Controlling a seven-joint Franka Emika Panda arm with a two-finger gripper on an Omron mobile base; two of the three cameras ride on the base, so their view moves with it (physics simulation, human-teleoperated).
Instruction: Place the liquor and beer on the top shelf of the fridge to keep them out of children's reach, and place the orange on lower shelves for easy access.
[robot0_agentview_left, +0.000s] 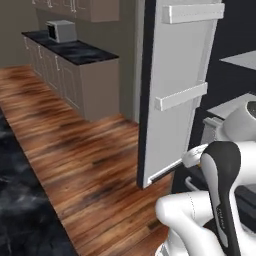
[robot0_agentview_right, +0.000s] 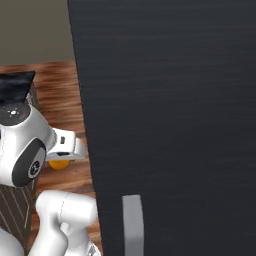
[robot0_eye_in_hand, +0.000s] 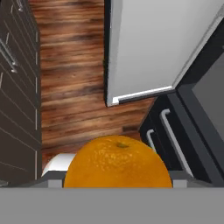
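The tool (robot0_eye_in_hand: 117, 181) is pinching the orange (robot0_eye_in_hand: 117, 162): in the hand view the fruit sits right at the finger tips and hides most of them. In the right base view the orange (robot0_agentview_right: 58, 163) shows just below the white wrist, held low beside the dark fridge (robot0_agentview_right: 170, 115) wall.

From the hand, the open fridge door (robot0_eye_in_hand: 153, 48) stands ahead, its pale inner face turned this way, and the fridge body lies off to the right of that view, with grey rails along its lower front. In the left base view a pale shelf (robot0_agentview_left: 227, 107) lies inside, to the right and above the arm.

So the lower shelves probably lie to the tool's right and somewhat higher; I judge the orange must swing rightward past the door's edge, into the opening.
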